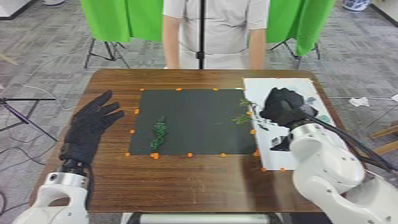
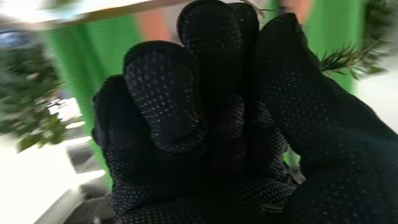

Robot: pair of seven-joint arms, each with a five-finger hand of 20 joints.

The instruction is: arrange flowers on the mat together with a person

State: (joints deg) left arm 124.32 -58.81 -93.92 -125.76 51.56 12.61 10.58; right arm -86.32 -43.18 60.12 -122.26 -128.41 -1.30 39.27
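From my head I look forward and down, well back from my right hand [image 1: 284, 107], taking in the brown table [image 1: 178, 192] around it and my left hand [image 1: 91, 124] across from it. The wrist view looks closely along my right hand, out past it. Both views share that hand, a green sprig [image 1: 242, 119] beside it and green cloth [image 1: 311, 22] beyond.

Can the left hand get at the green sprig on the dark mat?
Probably yes: the left hand is just left of the dark mat, nothing seems to stand between it and the green sprig, and the right hand is over the white sheet.
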